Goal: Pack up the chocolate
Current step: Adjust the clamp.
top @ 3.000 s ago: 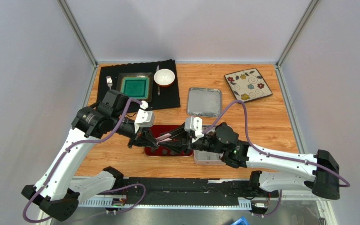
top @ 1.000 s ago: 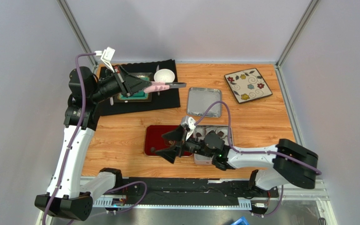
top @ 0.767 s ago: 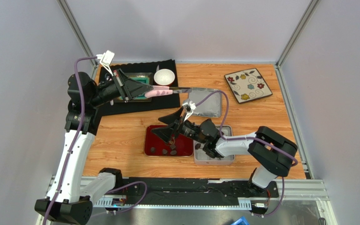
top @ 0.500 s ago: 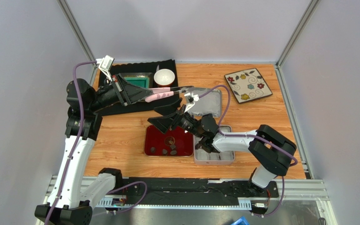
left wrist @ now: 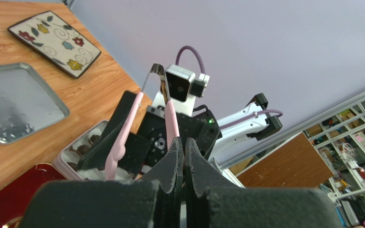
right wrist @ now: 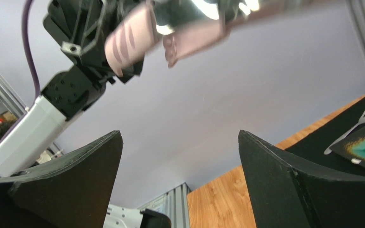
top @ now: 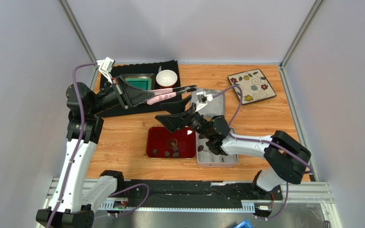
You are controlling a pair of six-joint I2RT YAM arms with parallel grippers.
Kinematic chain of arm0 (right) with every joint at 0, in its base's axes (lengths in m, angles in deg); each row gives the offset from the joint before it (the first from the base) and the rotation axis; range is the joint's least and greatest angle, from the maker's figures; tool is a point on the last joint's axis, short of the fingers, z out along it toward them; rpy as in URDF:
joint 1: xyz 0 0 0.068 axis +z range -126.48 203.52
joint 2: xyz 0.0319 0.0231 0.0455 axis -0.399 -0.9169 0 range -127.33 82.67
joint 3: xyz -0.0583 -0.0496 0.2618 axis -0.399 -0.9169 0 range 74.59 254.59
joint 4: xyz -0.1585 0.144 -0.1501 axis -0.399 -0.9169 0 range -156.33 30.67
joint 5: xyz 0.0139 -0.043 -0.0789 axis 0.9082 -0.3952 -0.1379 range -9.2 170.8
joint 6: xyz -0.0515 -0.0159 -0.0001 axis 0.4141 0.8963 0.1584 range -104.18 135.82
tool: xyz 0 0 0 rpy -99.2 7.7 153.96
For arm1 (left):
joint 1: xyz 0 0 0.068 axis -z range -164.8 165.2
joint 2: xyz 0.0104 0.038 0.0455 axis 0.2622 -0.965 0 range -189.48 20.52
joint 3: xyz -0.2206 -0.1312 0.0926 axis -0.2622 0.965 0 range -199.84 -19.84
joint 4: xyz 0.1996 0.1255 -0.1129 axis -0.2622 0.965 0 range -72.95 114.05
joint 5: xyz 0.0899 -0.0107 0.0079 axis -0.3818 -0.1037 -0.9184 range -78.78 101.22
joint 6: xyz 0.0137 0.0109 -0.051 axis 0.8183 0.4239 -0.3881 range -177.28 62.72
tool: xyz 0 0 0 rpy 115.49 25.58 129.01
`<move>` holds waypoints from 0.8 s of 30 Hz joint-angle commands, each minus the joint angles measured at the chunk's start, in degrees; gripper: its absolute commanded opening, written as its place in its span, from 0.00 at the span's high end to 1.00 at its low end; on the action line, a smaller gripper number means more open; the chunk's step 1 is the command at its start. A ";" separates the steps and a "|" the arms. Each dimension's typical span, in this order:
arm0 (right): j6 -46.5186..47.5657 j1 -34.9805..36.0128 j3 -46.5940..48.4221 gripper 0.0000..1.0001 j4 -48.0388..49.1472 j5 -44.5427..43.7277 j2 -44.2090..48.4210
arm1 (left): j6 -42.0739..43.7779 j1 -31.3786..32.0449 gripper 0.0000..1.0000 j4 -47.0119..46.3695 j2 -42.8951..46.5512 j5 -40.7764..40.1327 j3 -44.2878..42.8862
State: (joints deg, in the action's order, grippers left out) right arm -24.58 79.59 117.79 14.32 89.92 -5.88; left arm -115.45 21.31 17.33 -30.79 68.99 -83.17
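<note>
Wood-grain table, boxed in by plain pale grey walls on the left, far and right sides. Aluminium posts at both far corners. Metal rail along the near edge. Light flat and even. Left wrist view: cluttered shelves and a brown board outside the cell.

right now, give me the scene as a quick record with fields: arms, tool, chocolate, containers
left gripper: shut on the pink-handled tongs, raised above the table
right gripper: open, empty, pointing up toward the tongs
chocolate: a few pieces on the red tray, some in the tin
tin lid: off, lying on the table beyond the tin
other: flowered plate at the far right
</note>
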 commanded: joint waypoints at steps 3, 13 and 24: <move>-0.11 -2.63 0.82 0.05 13.01 -5.35 3.39 | -2.73 -0.48 1.00 -3.87 1.65 1.28 1.01; -1.87 -3.16 6.98 0.06 13.01 -3.51 -0.48 | -5.99 -0.48 1.00 -6.51 2.00 2.25 1.19; -3.45 -4.66 10.24 0.14 13.10 10.46 2.51 | -5.55 -0.48 1.00 -6.34 2.27 2.69 1.72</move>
State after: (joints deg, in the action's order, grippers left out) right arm -27.05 75.33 124.59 15.04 93.60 -6.21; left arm -120.37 21.09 12.87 -29.15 70.74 -81.68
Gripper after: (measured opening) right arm 0.873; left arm 0.017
